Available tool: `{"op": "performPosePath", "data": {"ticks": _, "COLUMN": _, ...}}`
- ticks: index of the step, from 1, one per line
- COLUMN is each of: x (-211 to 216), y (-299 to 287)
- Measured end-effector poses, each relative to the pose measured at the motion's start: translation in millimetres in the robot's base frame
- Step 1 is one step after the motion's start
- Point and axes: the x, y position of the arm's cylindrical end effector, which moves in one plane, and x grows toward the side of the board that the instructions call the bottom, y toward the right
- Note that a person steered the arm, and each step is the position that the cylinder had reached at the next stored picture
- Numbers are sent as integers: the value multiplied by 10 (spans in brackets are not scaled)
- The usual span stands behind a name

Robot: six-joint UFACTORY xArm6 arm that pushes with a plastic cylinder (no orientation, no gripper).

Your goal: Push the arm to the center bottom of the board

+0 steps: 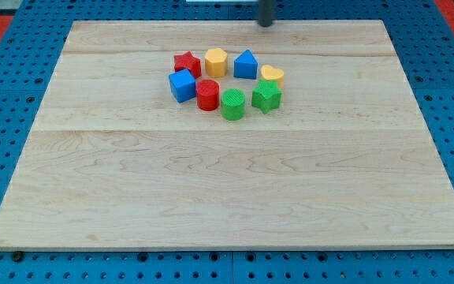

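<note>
Blocks sit in a loose ring on the upper middle of the wooden board (pixel 227 197), and I take them from the view's left to its right. Furthest left is the blue cube (pixel 183 85), with the red star-shaped block (pixel 187 64) just above it toward the view's top. Next comes the red cylinder (pixel 207 95), close beside the blue cube on its right. Above that, the yellow hexagonal block (pixel 216 61) stands near the red star. The green cylinder (pixel 232 104) lies lowest in the ring, just beside the red cylinder. The blue triangular block (pixel 245 65) sits right of the yellow hexagon, apart from it by a small gap. The green star-shaped block (pixel 266 96) is beside the green cylinder, and the yellow heart-shaped block (pixel 272 75) is just above it, the two seeming to touch.

My tip (pixel 266 24) shows at the view's top edge, right of centre, at the board's far border, well apart from the ring and above the blue triangular block. The rod has no jaws, so nothing is clasped or let go. The centre bottom of the board lies far from my tip, across the whole ring.
</note>
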Motion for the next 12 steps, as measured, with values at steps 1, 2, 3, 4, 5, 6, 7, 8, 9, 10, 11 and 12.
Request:
{"op": "performPosePath", "data": {"ticks": 1, "x": 573, "y": 994}}
{"op": "performPosePath", "data": {"ticks": 2, "x": 1510, "y": 968}}
{"op": "performPosePath", "data": {"ticks": 3, "x": 2472, "y": 653}}
{"op": "performPosePath", "data": {"ticks": 4, "x": 3277, "y": 161}}
{"op": "performPosePath", "data": {"ticks": 5, "x": 3616, "y": -485}}
{"op": "performPosePath", "data": {"ticks": 6, "x": 3619, "y": -472}}
{"op": "performPosePath", "data": {"ticks": 7, "x": 3619, "y": -475}}
{"op": "performPosePath", "data": {"ticks": 8, "x": 3715, "y": -501}}
{"op": "performPosePath", "data": {"ticks": 9, "x": 3969, "y": -390}}
{"op": "performPosePath", "data": {"ticks": 10, "x": 3905, "y": -501}}
{"op": "performPosePath", "data": {"ticks": 11, "x": 4081, "y": -523}}
{"op": "performPosePath", "data": {"ticks": 12, "x": 4064, "y": -317}}
